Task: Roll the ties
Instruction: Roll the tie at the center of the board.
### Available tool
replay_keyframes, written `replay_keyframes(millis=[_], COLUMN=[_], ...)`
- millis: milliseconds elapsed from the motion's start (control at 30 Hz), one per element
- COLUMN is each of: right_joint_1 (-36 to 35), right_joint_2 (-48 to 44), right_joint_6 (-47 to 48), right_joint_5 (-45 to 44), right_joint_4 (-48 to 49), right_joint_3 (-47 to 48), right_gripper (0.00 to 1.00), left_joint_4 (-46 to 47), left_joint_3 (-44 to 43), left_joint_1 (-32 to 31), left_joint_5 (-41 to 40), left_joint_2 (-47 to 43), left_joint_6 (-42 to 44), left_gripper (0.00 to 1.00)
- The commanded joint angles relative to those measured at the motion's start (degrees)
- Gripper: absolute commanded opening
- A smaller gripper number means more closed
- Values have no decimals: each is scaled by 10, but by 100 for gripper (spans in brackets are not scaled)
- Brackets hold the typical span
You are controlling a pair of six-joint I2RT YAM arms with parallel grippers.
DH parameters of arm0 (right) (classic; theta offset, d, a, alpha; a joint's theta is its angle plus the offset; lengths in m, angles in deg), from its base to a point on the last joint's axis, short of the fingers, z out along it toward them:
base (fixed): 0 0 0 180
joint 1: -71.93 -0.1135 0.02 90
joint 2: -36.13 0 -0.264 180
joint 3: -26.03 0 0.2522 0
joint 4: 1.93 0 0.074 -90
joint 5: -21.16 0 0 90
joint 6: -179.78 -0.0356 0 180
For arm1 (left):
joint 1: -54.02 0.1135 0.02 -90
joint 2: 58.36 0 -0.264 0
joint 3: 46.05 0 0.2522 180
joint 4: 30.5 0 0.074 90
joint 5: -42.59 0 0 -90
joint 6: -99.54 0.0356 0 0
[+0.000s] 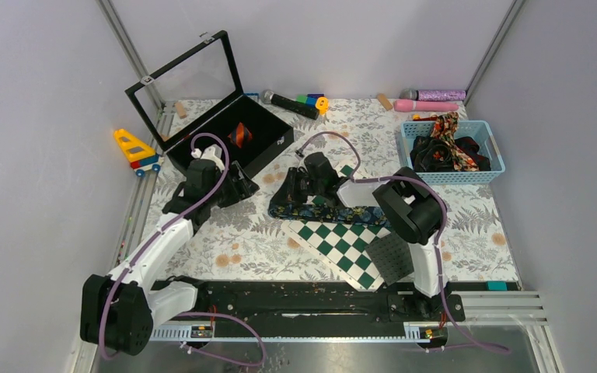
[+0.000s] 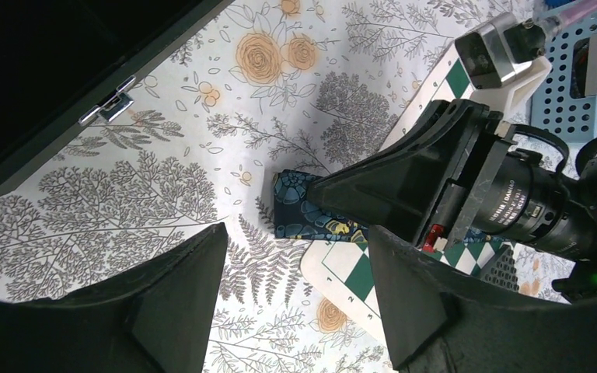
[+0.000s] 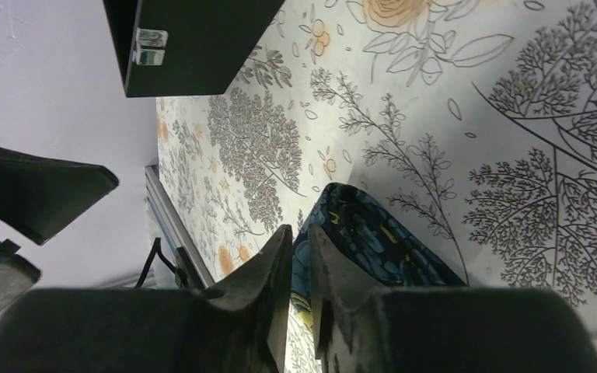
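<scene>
A navy floral tie (image 1: 342, 213) lies across the green-and-white chequered board (image 1: 342, 252), its folded left end resting on the table cloth. My right gripper (image 1: 289, 194) is at that end. In the right wrist view its fingertips (image 3: 299, 229) stand a thin slit apart, just above the folded tie (image 3: 373, 241). My left gripper (image 1: 237, 186) hovers open to the left, beside the black box. The left wrist view shows my left gripper (image 2: 297, 228) with its jaws wide and empty, above the tie (image 2: 295, 210) end and the board (image 2: 350, 276). A rolled red-and-black striped tie (image 1: 239, 134) sits inside the box.
The open black box (image 1: 268, 151) stands at the back left, its lid raised. A blue basket (image 1: 447, 177) at the back right holds more ties (image 1: 445, 148). A toy truck (image 1: 136, 151), a microphone (image 1: 289, 103) and pink and purple items (image 1: 427, 105) lie along the edges.
</scene>
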Motion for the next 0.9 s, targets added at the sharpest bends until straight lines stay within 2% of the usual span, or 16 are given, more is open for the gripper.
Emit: replay_keyframes(millis=[0,133,233,400,467,600,867], right_joint_1=[3,2,2,2,2,3,3], right_joint_2=[-53,-94,-133,-174,-177,-166,-124], right_joint_6=[36,39,51,87,98,101,94], right_joint_5=[21,30,-1,-78,-91,-91,-60], right_joint_4=[-31,-32,-75,-213,-237,-249,-243], right_joint_3=[39,48,34,21,17,10,18], right_gripper=[24,31,35,30,28,27,26], left_joint_4=[53,82,113,200,237,298,369], left_joint_3=[6,13,24,50,62,86,119], left_joint_1=[3,3,3,1,0,-4,-6], left_joint_5=[27,37,45,75,88,93,106], left_joint_2=[9,19,35,73,89,112,149], left_joint_6=[-8,-19,-34,-71,-83,-101,-112], left_gripper=[69,69,69,69,70,73,74])
